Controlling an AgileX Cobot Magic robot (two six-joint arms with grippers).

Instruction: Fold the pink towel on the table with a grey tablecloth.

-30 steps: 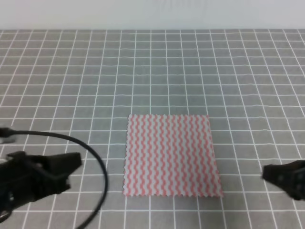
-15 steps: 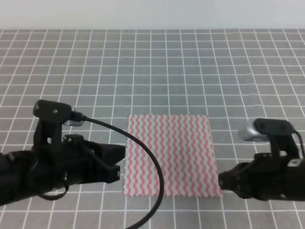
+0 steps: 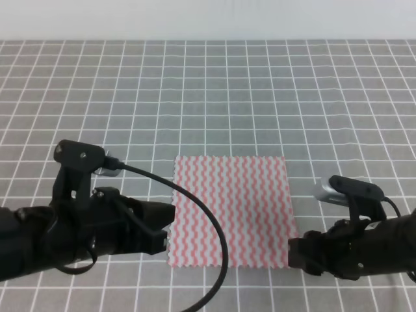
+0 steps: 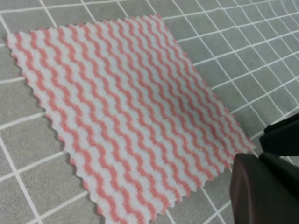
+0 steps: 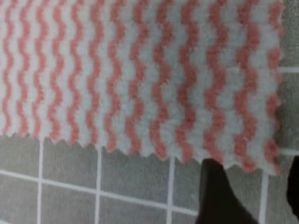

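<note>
On the table (image 3: 260, 84) the towel (image 3: 231, 211) lies flat between my pincers, the left (image 3: 170, 224) at its near-left edge, the right (image 3: 294, 253) parted at its near-right corner, holding nothing; left's opening I cannot tell.

The light is soft and even with hardly any shadows or glare, the high view looks a bit fuzzy, and the right wrist view is blurry up close.
</note>
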